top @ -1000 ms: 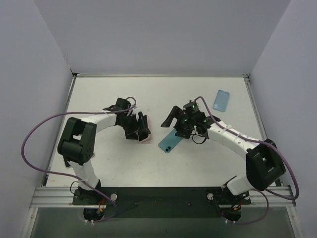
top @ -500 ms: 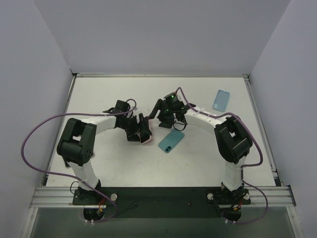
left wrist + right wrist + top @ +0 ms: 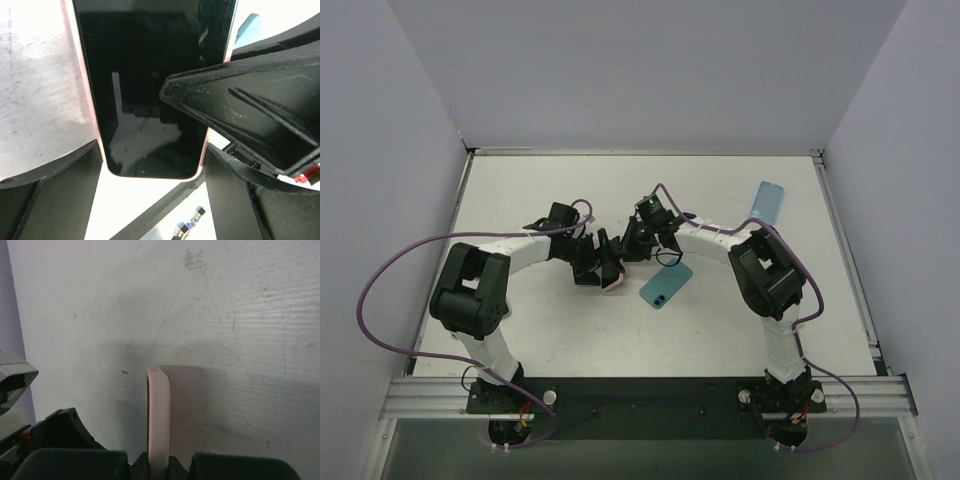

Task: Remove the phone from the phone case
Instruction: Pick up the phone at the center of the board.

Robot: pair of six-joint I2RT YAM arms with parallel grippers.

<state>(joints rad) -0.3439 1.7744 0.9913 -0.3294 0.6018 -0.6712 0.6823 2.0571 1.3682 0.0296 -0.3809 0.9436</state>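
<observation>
White bench [image 3: 520, 320] inside grey walls. Left arm [image 3: 510, 245] and right arm [image 3: 720, 238], white links with black joints, both reach inward and meet near the bench middle. Left hand [image 3: 603, 262]: wide black fingers [image 3: 55, 195] sit either side of the pink phone case [image 3: 158, 410], touching its two long edges, so it is clenched on the case across its width. Case is raised on edge above the bench and casts a shadow on it. Phone with glossy black screen [image 3: 145, 75] is seated inside the case, pink rim visible along both sides and the rounded lower end. Right hand [image 3: 625, 245]: clenched, fingers pinching the thin pink rim of the case, as the right wrist view shows; one of its black fingers crosses the screen in the left wrist view. Teal flat rectangle [image 3: 665, 285], phone or case, cannot tell, lies flat just right of the hands. Pale blue flat rectangle [image 3: 767, 202] lies near the far right corner, well apart.
</observation>
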